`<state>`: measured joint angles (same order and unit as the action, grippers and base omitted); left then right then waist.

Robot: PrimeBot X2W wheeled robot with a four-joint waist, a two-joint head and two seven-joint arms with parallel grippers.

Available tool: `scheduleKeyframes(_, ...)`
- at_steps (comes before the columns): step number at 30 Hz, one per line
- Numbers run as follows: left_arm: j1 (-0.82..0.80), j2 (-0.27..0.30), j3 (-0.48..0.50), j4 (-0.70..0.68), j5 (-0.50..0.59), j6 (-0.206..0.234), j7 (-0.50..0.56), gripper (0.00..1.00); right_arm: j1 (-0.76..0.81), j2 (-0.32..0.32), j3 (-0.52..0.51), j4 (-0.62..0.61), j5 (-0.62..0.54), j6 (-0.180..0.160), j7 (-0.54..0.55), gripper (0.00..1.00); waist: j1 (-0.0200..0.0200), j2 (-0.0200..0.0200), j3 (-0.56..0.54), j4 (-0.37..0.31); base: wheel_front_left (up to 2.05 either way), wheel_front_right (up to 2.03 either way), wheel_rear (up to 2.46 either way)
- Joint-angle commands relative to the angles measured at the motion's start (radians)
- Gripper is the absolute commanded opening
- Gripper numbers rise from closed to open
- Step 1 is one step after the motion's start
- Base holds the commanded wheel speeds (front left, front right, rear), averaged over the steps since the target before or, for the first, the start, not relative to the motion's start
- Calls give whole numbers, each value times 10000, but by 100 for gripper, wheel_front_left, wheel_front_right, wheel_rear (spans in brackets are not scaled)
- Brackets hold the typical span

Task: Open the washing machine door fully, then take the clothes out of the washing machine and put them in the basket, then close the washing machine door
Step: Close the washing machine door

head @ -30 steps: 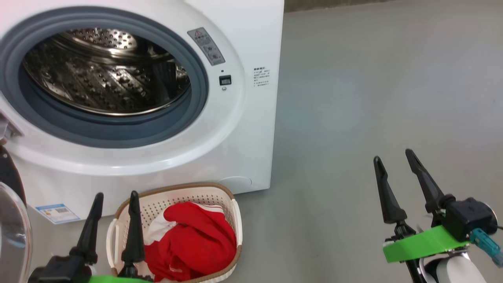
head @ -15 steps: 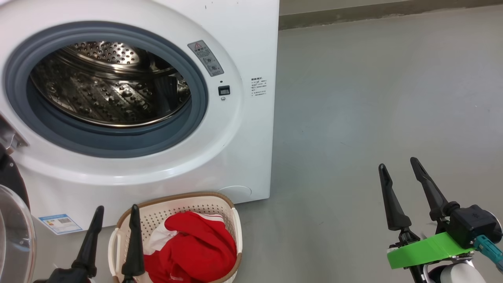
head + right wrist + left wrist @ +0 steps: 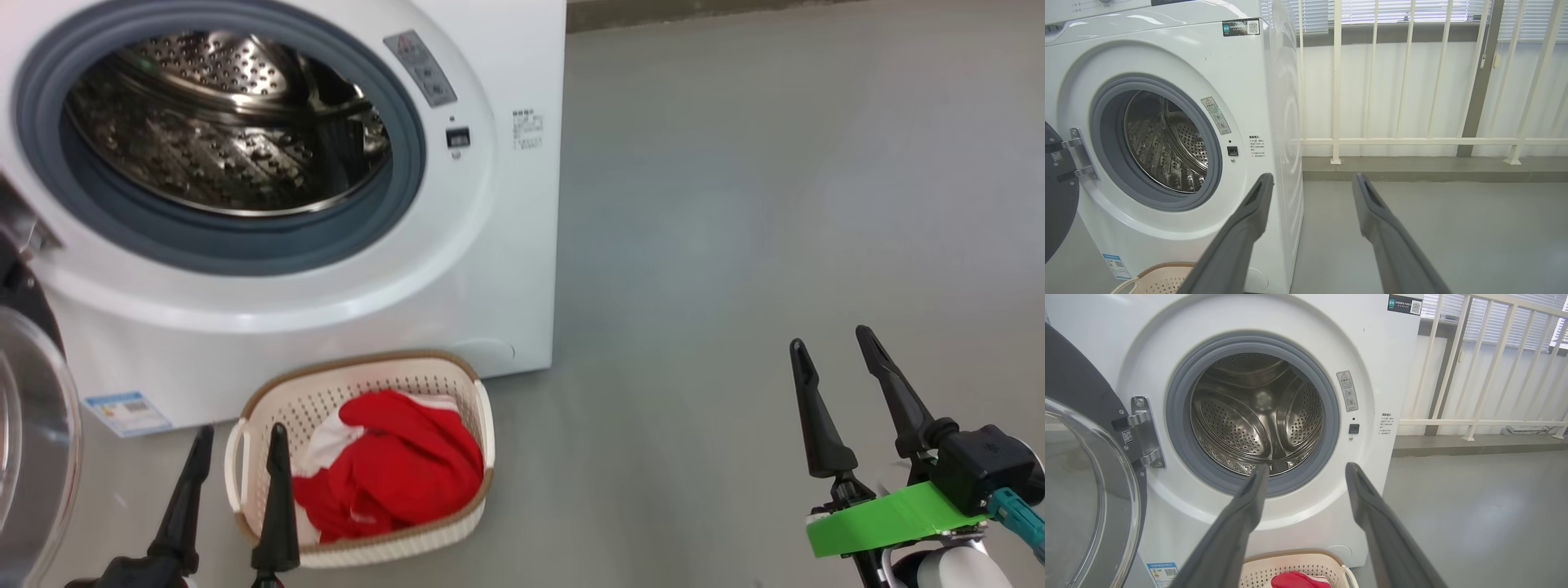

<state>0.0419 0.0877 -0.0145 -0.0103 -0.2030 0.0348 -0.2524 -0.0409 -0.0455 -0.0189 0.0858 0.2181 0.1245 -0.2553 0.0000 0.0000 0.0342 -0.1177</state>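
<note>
The white washing machine [image 3: 506,245] [image 3: 1396,355] [image 3: 1253,81] stands open, and its steel drum [image 3: 220,131] [image 3: 1257,420] holds nothing I can see. Its door [image 3: 33,441] [image 3: 1081,490] [image 3: 1057,196] is swung out to the left, glass bowl facing me. On the floor before the machine sits the cream basket [image 3: 482,425] [image 3: 1331,563] [image 3: 1163,277] with the red and white clothes [image 3: 392,465] [image 3: 1298,580] inside. My left gripper [image 3: 239,431] [image 3: 1306,467] is open and empty, just left of the basket. Far to the right, my right gripper [image 3: 829,336] [image 3: 1312,177] hangs open over bare floor.
Grey floor [image 3: 775,180] stretches right of the machine. A cream railing [image 3: 1412,141] [image 3: 1478,416] on a low kerb runs behind it, before a white wall and blinds. A blue-bordered label [image 3: 126,412] sits low on the machine's front.
The head camera has tilted and drawn back, so the basket shows whole. Both grippers stay open and empty, and the clothes lie in the basket as before.
</note>
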Motion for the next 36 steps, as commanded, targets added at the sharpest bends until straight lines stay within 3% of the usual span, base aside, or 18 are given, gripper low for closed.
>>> scheduleKeyframes(1, -290, 172, 299, -320, 45, 70, -59, 100, -183, -47, 193, -246, -1, 62, -65, 100, 0, 0, 26, 8, -186, 186, 0)
scheduleKeyframes(11, -361, 187, 249, -392, 88, 159, -76, 100, -234, -47, 121, -190, 32, 62, -65, 100, 0, 0, 41, 61, -103, 103, 0)
scheduleKeyframes(27, -371, 152, 181, -543, 91, 319, -86, 100, -213, -47, 103, -208, 32, 62, -65, 100, 0, 0, 37, 299, -2, 2, 0)
scheduleKeyframes(36, -269, 145, 196, -696, 234, 612, -88, 100, -135, -47, 139, -220, -21, 62, -65, 100, 0, 0, -91, 830, 0, 0, 0)
